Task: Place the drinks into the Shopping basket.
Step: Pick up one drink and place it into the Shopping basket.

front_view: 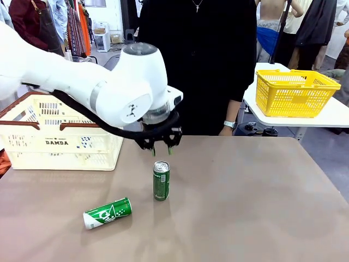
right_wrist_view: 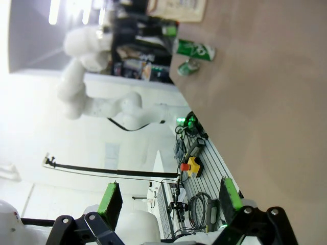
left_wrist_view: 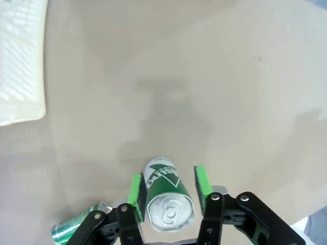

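The left arm (front_view: 82, 82) reaches in from the left side past the middle, its elbow high and its wrist (front_view: 139, 90) bent over. Below the wrist, the left tool (front_view: 162, 149) points straight down. Its green pads (left_wrist_view: 135, 196) stand parallel with a moderate gap between them, gripping nothing. The right tool (right_wrist_view: 169, 199) is rolled sideways, and its two fingers (right_wrist_view: 110, 199) are spread wide and hold nothing.

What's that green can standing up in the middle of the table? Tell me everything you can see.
The upright green can is slim, metal-looking, with white markings and a silver top with a pull tab. It stands on the brown table, another green can lying nearby. The left gripper hangs just above, green-padded fingers apparently not touching it.
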`<state>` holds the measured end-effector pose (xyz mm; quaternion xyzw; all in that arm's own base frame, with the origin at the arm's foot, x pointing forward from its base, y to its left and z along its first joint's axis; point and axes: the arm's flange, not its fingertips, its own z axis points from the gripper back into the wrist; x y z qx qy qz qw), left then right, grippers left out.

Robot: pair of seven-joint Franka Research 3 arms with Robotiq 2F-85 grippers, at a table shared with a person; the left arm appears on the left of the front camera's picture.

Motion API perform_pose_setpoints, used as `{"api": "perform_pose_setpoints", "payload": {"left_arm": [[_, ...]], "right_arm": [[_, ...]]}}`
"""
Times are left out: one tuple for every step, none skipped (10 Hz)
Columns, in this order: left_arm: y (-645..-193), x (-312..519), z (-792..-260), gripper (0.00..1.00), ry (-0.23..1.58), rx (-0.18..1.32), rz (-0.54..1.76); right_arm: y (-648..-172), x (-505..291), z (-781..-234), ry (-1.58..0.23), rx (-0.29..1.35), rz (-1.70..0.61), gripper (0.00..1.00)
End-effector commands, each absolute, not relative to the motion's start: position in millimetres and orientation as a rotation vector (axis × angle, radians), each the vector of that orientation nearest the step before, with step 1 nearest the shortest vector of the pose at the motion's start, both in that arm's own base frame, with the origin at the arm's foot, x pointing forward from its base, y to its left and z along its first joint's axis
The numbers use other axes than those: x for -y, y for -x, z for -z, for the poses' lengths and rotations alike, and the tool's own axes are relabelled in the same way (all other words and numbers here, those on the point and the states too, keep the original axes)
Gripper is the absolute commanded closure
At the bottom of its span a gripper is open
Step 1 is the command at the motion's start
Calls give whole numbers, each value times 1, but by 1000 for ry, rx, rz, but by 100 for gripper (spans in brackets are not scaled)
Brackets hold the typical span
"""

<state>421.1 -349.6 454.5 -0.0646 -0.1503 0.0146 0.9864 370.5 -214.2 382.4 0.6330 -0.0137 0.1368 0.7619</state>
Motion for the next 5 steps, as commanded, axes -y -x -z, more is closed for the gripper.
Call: {"api": "perform_pose_setpoints", "payload": {"left_arm": [[-401,341,-492,0,128,410,-53],[-383,338,-511,0,107,328,-72],[-365,333,-520,0,70,231,-100],[-348,328,-518,0,67,194,-61],[-341,326,-510,0,62,179,-62]], "right_arm": [[-369,211,-385,-1364,20,-275,0],[-369,211,-385,-1364,20,-275,0],[-369,211,-385,-1364,20,-275,0],[-369,211,-385,-1364,20,-275,0],[-369,211,-385,-1364,20,-275,0]]}}
